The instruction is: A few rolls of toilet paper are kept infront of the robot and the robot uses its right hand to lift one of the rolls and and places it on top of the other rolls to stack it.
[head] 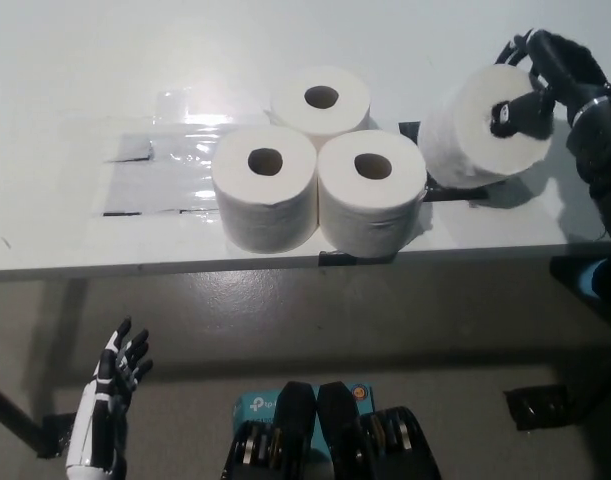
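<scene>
Black right hand [545, 80] grips a tilted toilet paper roll [480, 130] beside three upright rolls [320, 165] on the tabletop [85, 80]; white left hand [110, 385] hangs low, fingers spread.

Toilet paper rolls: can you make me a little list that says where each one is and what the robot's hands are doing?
standing rolls: three toilet paper rolls upright in a tight cluster on the white table
lifted roll: fourth toilet paper roll, tilted, at the table's right
right hand: black right hand shut on the lifted roll, a finger in its core
left hand: white left hand open, resting below the table edge
stacking: not yet done
</scene>
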